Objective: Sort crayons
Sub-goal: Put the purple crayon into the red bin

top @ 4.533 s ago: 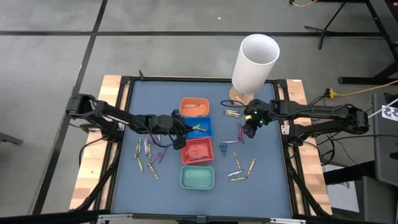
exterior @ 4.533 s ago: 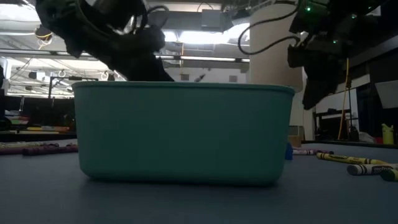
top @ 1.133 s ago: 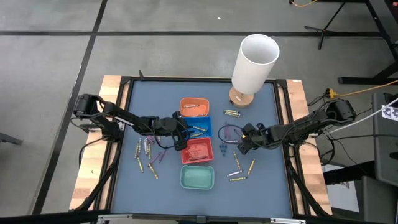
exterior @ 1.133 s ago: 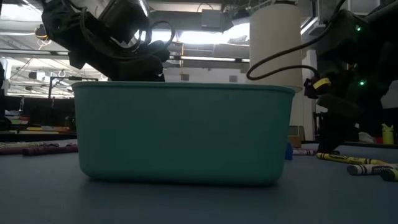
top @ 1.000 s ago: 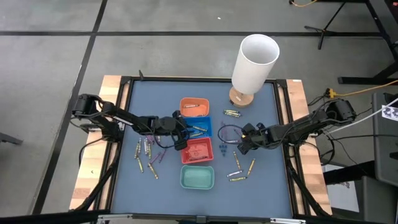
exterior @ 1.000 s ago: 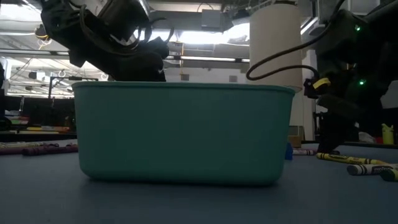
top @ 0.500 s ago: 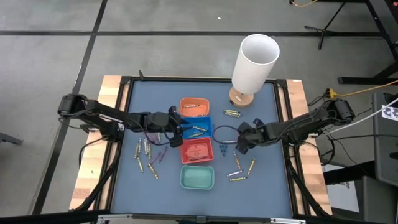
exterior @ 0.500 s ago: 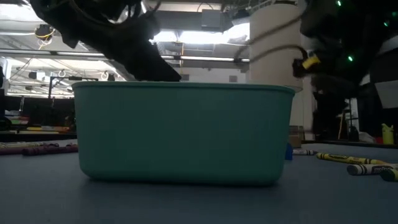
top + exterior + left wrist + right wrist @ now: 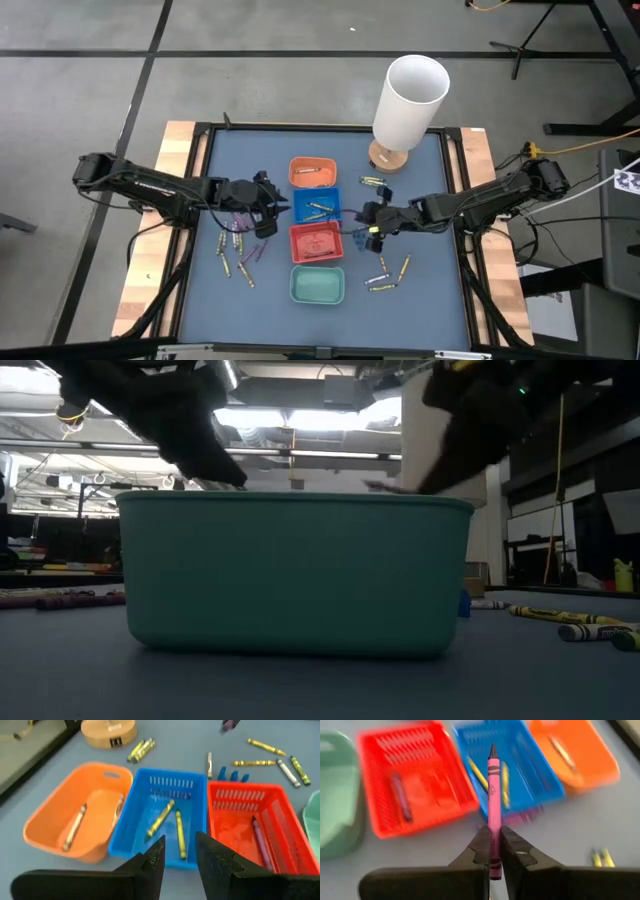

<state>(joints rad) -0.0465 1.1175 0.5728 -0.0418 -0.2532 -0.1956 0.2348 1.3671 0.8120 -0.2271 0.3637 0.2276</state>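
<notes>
Pink crayon [image 9: 492, 805]: one stick, gripped upright between the closed fingers of the right gripper [image 9: 493, 851], tip pointing toward the trays. In the high view this gripper [image 9: 372, 222] sits just right of the red tray, above the table.

Crayons in trays: two yellow crayons [image 9: 169, 822] lie in the blue tray [image 9: 167, 815]; one purple crayon [image 9: 260, 834] lies in the red tray [image 9: 255, 822]; two pale crayons [image 9: 76, 825] lie in the orange tray [image 9: 80, 820]. The green tray [image 9: 317, 285] stands nearest the front edge; its inside cannot be made out.

Loose crayons, left group [image 9: 236, 250]: yellow and purple sticks scattered on the table [image 9: 420, 290] left of the trays.

Loose crayons, right group [image 9: 385, 272]: yellow and pale sticks right of the red and green trays. A pair of yellow crayons [image 9: 373, 182] lies near the cylinder's base.

Trays: four in a column at table centre, far to near: orange, blue, red, green.

Left gripper [image 9: 176, 857]: fingers a little apart, holding nothing, just left of the blue tray. In the high view it [image 9: 266, 205] hangs beside the column's left side.

White cylinder [image 9: 410, 100]: tall, open-topped, on a round wooden base [image 9: 109, 731] at the far right of the table.
</notes>
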